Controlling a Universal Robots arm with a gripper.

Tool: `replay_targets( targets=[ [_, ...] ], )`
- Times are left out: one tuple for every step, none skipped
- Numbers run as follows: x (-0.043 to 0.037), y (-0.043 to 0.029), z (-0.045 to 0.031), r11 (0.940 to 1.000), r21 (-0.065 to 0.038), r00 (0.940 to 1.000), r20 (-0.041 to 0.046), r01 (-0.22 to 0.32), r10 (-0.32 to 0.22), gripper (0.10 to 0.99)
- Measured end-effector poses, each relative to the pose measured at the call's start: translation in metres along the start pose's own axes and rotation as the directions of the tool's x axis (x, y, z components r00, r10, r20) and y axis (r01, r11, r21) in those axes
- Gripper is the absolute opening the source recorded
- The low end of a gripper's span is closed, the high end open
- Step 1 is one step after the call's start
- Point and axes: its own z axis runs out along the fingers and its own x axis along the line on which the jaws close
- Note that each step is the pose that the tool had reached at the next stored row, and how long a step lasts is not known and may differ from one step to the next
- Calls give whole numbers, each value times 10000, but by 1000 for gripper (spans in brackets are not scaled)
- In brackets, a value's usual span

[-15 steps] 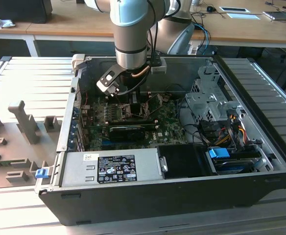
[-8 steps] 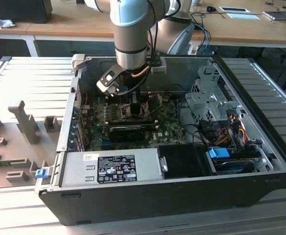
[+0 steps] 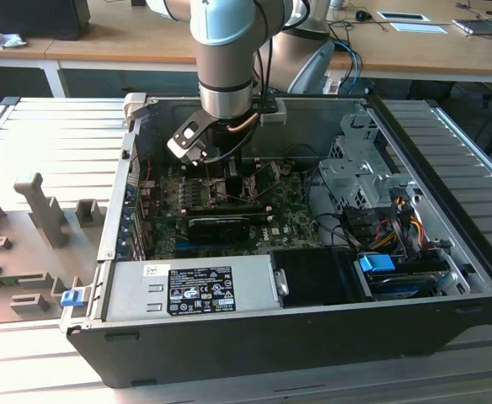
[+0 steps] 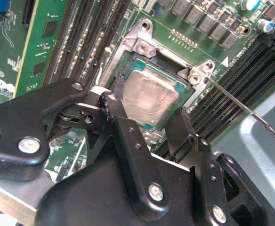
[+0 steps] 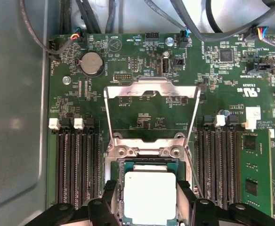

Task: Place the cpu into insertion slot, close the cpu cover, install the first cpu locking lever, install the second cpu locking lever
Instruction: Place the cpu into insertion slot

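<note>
The tool (image 4: 149, 110) straddles the chip (image 5: 150, 190), its fingers (image 5: 110, 197) parted wider than the chip and clear of its edges. This is judged no hold on the chip. The chip lies flat inside the socket (image 4: 168, 59). Past it, the cover (image 5: 149, 88) is swung back, leaving the socket free. A lever (image 4: 241, 106) juts loose beside it. The arm (image 3: 225, 50) hangs vertical, reaching down into the computer case (image 3: 229, 290).
</note>
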Motion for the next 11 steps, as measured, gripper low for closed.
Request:
replay_targets(
  targets=[
    [0, 6, 1, 9999, 2, 9999, -25, 129, -129, 612],
    [0, 8, 1, 9998, 3, 9998, -35, 187, -187, 612],
    [0, 7, -3, 9998, 4, 9998, -35, 188, -188, 612],
    [0, 9, -17, 9998, 4, 9998, -34, 188, -188, 612],
    [0, 10, -29, 9998, 3, 9998, -35, 189, -189, 612],
    [1, 11, -44, 9998, 3, 9998, -34, 189, -189, 612],
    [1, 12, -55, 9998, 3, 9998, -35, 189, -189, 612],
    [1, 14, -73, 9998, 3, 9998, -35, 189, -189, 612],
    [2, 17, -106, 9998, 3, 9998, -35, 189, -189, 612],
    [2, 18, -118, 9998, 3, 9998, -35, 189, -188, 612],
    [2, 19, -132, 9998, 3, 9998, -35, 188, -188, 612]
  ],
)
